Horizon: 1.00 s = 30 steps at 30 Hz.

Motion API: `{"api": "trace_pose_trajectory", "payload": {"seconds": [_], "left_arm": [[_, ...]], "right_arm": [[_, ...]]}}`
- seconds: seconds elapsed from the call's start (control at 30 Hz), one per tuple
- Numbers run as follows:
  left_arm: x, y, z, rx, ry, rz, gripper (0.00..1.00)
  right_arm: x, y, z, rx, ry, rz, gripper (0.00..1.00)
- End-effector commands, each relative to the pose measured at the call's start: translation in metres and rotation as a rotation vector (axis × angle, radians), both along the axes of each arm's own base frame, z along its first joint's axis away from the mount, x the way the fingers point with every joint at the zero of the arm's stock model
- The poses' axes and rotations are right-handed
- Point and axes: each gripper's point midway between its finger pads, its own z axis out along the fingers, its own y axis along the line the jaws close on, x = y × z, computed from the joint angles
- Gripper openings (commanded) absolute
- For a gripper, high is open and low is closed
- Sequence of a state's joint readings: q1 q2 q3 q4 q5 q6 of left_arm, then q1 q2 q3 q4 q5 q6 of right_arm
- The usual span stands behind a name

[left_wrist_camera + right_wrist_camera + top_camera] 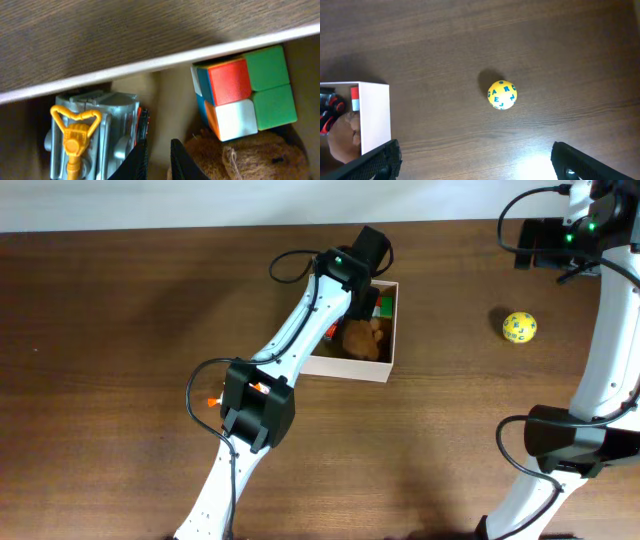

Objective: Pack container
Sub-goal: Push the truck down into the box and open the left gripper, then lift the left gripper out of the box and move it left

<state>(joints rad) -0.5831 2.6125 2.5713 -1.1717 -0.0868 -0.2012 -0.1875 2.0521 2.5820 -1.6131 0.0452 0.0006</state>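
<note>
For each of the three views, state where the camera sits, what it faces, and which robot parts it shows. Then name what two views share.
Overhead: above the table, looking down; both arms show.
Left wrist: above the container, facing a colour cube and grey toy; nearly closed fingertips show.
Right wrist: above the table, facing a yellow ball; spread fingertips show.
Shared: overhead also shows the yellow ball.

Yellow ball (pixel 502 94) on table (pixel 530 40), well apart from container (pixel 374 116)
</note>
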Motion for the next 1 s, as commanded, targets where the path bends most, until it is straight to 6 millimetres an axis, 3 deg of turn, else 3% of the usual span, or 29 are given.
{"api": "trace_pose_trajectory", "payload": {"seconds": [0.0,0.47,0.73,0.83,0.97], "left_arm": [[0.007,0.002,-0.001,0.01,-0.024,0.003,0.18],[0.015,0.038,0.002,0.18,-0.087,0.114,0.17],[0.012,0.023,0.002,0.103,-0.06,0.087,0.18],[0.016,0.019,0.012,0.078,-0.083,0.086,0.19],[0.025,0.013,0.051,0.022,-0.162,0.091,0.24]], "right_arm": [[0.0,-0.003,0.001,-0.005,-0.005,-0.014,0.99],[0.0,-0.003,0.001,-0.005,-0.005,-0.015,0.99],[0.0,-0.003,0.001,-0.005,-0.005,-0.014,0.99],[0.0,-0.003,0.001,-0.005,-0.005,-0.014,0.99],[0.0,-0.003,0.001,-0.005,-0.005,-0.015,0.99]]}}
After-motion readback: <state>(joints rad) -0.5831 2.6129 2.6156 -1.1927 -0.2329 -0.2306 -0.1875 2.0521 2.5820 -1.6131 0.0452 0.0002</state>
